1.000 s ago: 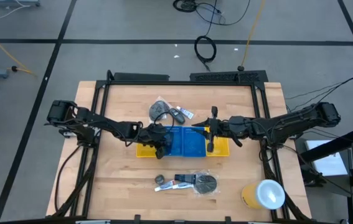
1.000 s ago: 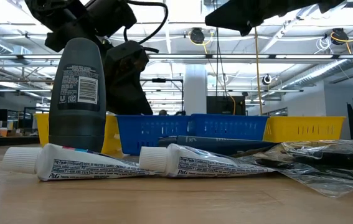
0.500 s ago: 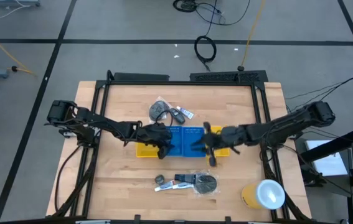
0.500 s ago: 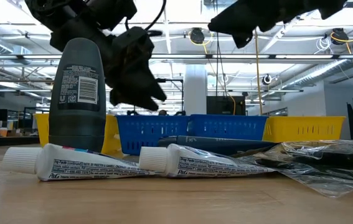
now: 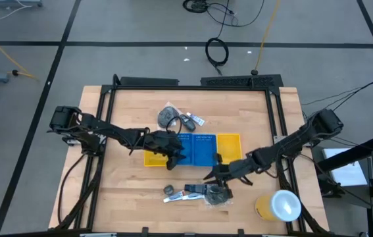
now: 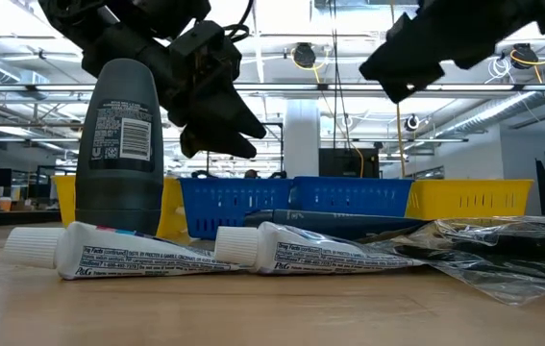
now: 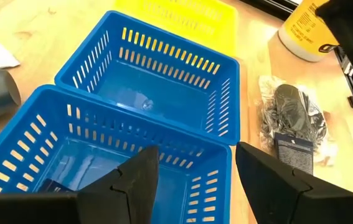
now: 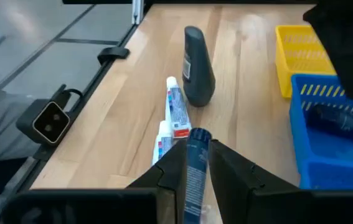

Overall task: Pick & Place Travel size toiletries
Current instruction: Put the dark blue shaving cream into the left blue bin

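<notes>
1. Left gripper [image 5: 172, 158] over left end of blue trays [image 5: 196, 149], fingers [image 7: 132, 180] spread apart, nothing between them.
2. Near front edge of tabletop [image 5: 127, 197]: upright dark bottle [image 5: 169, 190], two white tubes [image 5: 181, 195] lying flat just beside it, then bagged grey mesh pad [image 5: 217, 194].
3. Low view: dark bottle standing, tubes lying in front of it, clear bag to the right.
4. Back of tabletop, behind trays: second bagged mesh pad [image 5: 168, 116] with dark bottle [image 5: 187, 121] and small tube [image 5: 198, 120] close together.
5. Yellow tray [image 5: 229, 146] beside blue trays, right side.
6. Right gripper [image 5: 216, 179] well above front group, holding nothing; wrist view shows slim blue-capped tube [image 8: 194, 163] lying on table beyond part-open fingers [image 8: 170, 171].
7. Large yellow-and-white cylinder [image 5: 278, 205] at front right corner, well apart from toiletries.
</notes>
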Robot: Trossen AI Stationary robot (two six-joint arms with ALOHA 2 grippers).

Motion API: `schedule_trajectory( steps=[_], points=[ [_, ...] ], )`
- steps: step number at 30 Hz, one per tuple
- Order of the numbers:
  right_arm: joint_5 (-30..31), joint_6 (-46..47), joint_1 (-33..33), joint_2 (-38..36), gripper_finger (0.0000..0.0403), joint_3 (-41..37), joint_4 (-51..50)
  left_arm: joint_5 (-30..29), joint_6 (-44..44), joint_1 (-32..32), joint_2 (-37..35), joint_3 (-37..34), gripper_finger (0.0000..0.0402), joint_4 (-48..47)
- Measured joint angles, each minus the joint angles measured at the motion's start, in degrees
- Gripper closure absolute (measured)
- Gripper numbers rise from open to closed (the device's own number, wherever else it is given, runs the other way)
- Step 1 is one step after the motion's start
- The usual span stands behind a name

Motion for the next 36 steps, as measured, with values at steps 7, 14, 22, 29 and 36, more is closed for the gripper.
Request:
schedule_trajectory(
  steps=[7,14,22,29,36],
  points=[
    [5.71,2.29,4.86,4.23,0.0343,1.13,0.02,-0.02,1.11,0.02,0.00,0.00,0.0188,0.00],
    [6.71,0.89,7.27,11.79,0.0343,11.31,-10.55,-0.07,1.48,0.07,0.00,0.00,0.0188,0.28],
    [8.68,1.28,7.40,18.64,0.0291,21.89,-23.19,-0.07,1.82,0.07,0.00,0.00,0.0188,0.22],
    [8.53,3.87,7.51,19.90,0.0217,22.27,-25.04,-0.08,2.17,0.04,0.00,0.02,0.0188,0.26],
    [8.68,4.68,7.09,19.85,0.0198,22.32,-26.17,-0.09,2.53,0.04,0.00,0.02,0.0188,0.26]
  ],
)
